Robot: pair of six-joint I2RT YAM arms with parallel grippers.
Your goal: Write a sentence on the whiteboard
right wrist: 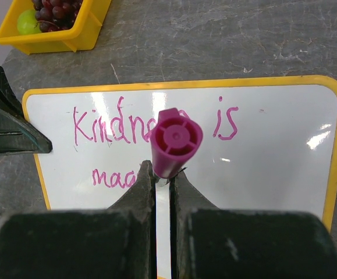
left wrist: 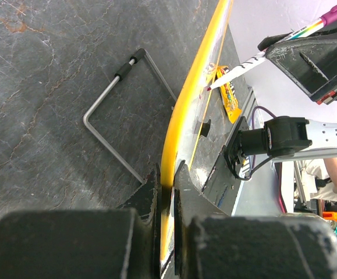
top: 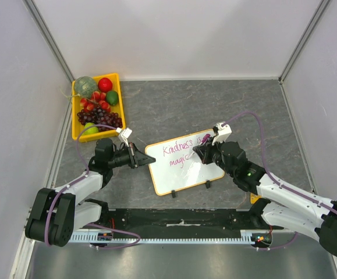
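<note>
Black rail, marbled tabletop, white walls

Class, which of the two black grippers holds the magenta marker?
The right gripper, clamped on the magenta marker; the left gripper only pinches the edge of the white, yellow-framed whiteboard.

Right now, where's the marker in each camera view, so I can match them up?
Top: the marker is right of centre, over the upper right of the whiteboard.
Left wrist: the marker is upper right, slanting down-left, tip toward the whiteboard edge.
Right wrist: the marker is at centre, seen end-on, with the whiteboard behind it.
Shared landmark: the whiteboard, in all three.
</note>
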